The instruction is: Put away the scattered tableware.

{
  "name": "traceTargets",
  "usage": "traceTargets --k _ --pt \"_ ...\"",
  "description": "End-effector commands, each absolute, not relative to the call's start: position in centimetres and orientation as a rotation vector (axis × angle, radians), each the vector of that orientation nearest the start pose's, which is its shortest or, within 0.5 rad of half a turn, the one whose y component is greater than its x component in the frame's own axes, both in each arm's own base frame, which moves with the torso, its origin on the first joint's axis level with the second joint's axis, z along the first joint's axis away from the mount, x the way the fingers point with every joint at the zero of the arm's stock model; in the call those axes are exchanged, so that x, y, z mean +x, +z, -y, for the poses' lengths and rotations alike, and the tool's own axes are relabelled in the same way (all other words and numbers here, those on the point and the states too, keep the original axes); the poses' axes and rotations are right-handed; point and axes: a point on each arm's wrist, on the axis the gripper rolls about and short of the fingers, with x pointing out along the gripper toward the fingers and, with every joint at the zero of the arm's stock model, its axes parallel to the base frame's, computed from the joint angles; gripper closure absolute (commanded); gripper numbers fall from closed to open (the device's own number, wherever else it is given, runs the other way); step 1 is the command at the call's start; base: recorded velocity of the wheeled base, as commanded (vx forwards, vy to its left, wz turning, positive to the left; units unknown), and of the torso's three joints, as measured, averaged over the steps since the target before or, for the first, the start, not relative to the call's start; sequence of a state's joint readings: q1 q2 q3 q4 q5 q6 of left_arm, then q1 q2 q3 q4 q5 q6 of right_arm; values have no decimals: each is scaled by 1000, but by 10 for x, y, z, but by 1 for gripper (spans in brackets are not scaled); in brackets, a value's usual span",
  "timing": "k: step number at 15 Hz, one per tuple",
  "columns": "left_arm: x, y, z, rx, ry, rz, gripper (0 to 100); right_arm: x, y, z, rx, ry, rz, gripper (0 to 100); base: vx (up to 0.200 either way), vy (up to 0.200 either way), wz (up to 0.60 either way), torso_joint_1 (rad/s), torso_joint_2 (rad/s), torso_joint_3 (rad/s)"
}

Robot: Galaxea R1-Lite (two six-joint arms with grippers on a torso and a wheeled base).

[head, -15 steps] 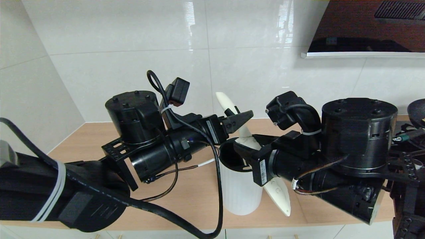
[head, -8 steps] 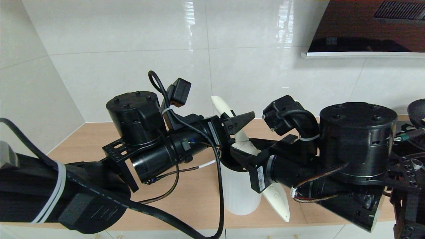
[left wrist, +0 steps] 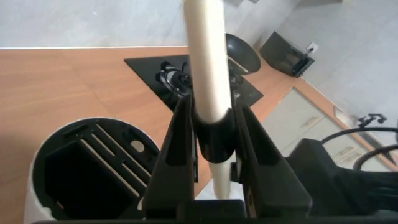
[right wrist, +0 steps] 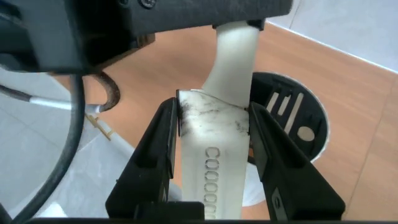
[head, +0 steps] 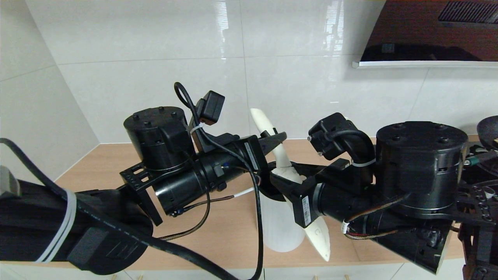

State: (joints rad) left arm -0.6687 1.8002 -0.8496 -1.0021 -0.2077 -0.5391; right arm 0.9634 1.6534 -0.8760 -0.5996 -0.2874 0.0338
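Observation:
A white knife (head: 320, 236) hangs tilted above a white utensil holder (head: 281, 227) with a black slotted insert. Both grippers are on it. My left gripper (head: 274, 142) is shut on the round handle (left wrist: 205, 62), its fingers (left wrist: 180, 143) clamped on either side. My right gripper (head: 288, 179) is shut on the wider, scuffed part of the knife (right wrist: 214, 155), just over the holder's mouth (right wrist: 292, 118). The knife's handle end (head: 260, 118) points up toward the wall and its blade tip hangs in front of the holder. The holder's rim (left wrist: 43, 149) lies below the left gripper (left wrist: 214, 134).
The holder stands on a wooden counter (head: 97, 167) near its front edge. A black stove (left wrist: 177, 78) with a dark pan (left wrist: 244, 53) sits farther along the counter, at the head view's right edge (head: 488, 130). A range hood (head: 428, 35) hangs above it. White tiled walls close in behind and to the left.
The left gripper's fingers drew in around the handle. The right arm shifted slightly left, and the knife's blade tip swung down and left, closer to the holder.

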Motion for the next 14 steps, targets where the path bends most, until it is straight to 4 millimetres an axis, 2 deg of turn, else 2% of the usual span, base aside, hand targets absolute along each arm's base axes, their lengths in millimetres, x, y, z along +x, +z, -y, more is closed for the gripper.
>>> traceTargets --k 1,7,8,10,12,14 --pt "257 201 210 -518 -871 -181 100 177 214 -243 -69 671 -152 100 0 0 0 0 0 0" --pt "257 203 209 -519 -873 -175 100 177 216 -243 -63 671 -146 100 0 0 0 0 0 0" --pt "256 204 209 -523 -875 -161 100 177 216 -243 -62 669 -147 0 0 0 0 0 0 0" --pt "254 217 205 -541 -854 -84 100 175 220 -239 -43 669 -139 0 0 0 0 0 0 0" --pt "244 242 190 -561 -848 3 100 170 234 -228 -15 663 -101 0 0 0 0 0 0 0" --pt "235 258 180 -567 -853 61 100 168 244 -217 3 647 -71 0 0 0 0 0 0 0"
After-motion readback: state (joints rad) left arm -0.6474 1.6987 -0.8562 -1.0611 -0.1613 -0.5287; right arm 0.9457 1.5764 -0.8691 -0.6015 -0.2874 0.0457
